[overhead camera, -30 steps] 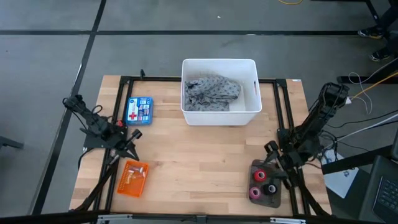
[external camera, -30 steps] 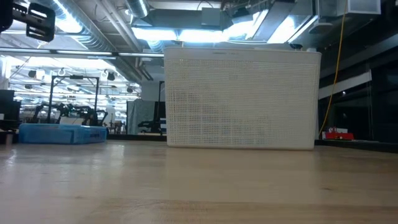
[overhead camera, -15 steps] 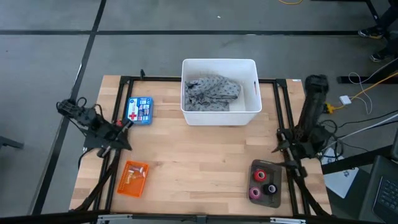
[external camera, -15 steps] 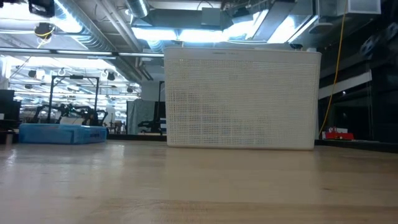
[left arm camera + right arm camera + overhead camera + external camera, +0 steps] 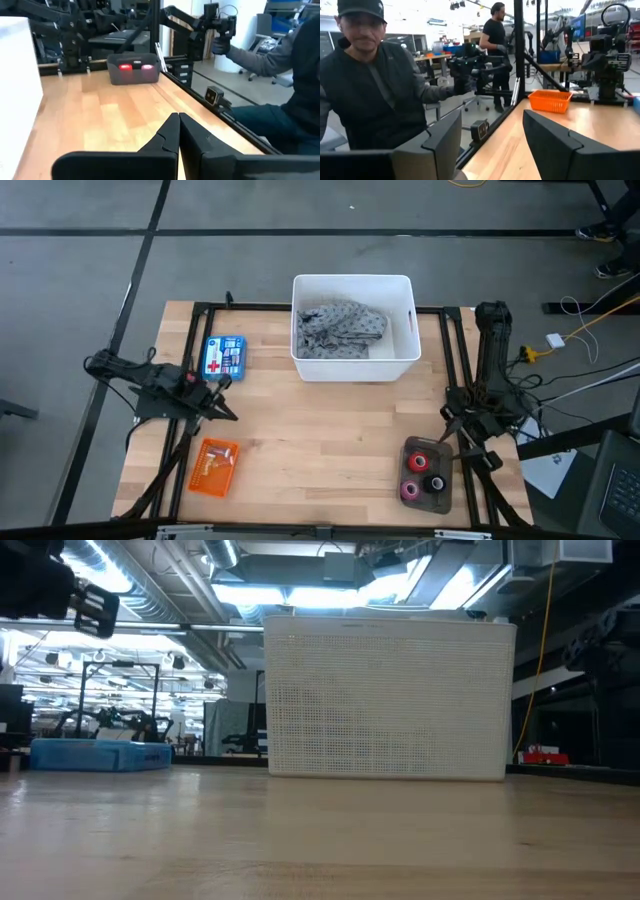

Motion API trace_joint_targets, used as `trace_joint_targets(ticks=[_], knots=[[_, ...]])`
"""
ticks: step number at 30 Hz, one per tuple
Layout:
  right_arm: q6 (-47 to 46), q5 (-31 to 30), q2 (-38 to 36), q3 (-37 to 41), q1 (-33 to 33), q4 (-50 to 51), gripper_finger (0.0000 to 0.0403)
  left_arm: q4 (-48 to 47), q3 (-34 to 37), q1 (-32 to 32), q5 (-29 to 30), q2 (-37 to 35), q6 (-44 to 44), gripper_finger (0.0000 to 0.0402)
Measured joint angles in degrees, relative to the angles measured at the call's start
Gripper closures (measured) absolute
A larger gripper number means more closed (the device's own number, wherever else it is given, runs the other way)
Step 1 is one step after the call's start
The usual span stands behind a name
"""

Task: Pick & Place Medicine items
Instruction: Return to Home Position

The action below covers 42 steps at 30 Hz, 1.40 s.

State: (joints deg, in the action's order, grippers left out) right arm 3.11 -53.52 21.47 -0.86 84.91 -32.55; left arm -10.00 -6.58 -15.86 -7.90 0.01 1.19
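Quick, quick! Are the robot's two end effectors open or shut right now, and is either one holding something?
Left end effector: shut, holding nothing.
Right end effector: open, holding nothing.

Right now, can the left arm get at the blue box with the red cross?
Probably yes. The blue box lies flat on the table close to the left gripper, nothing between them. It is shut, so it must open first. The right gripper waits across the table.
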Motion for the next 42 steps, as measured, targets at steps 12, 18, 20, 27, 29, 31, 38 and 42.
trace_joint_targets(ticks=[12,18,20,27,29,31,38,42], knots=[[7.06,21.88,0.11,-0.01,-19.09,-1.33,0.0191,6.70,3.00,7.95,-10.54,0.00,0.69,0.0397],[2.33,27.69,-0.86,-0.02,-30.55,4.99,0.0191,6.19,2.95,12.44,-16.23,0.00,-1.71,0.0397],[2.23,31.54,-1.30,-0.02,-33.74,5.85,0.0191,6.04,2.94,15.03,-18.96,0.00,-1.83,0.0398],[0.32,42.66,-5.13,-0.04,-44.25,12.70,0.0191,5.80,2.94,27.77,-31.20,0.00,-1.40,0.0393],[-0.67,45.56,-6.81,-0.04,-46.69,13.93,0.0191,5.97,3.23,31.89,-35.72,0.02,-1.49,0.0394],[-0.71,47.94,-8.50,-0.04,-48.92,15.00,0.0191,7.50,3.91,36.45,-40.80,0.03,-1.04,0.0395],[-2.77,50.49,-12.80,-0.04,-54.51,20.66,0.0191,11.53,5.89,51.02,-53.78,1.45,1.88,0.0393],[-3.28,52.92,-14.33,-0.04,-56.07,22.59,0.0191,10.60,5.93,57.20,-58.06,1.86,1.67,0.0395]])
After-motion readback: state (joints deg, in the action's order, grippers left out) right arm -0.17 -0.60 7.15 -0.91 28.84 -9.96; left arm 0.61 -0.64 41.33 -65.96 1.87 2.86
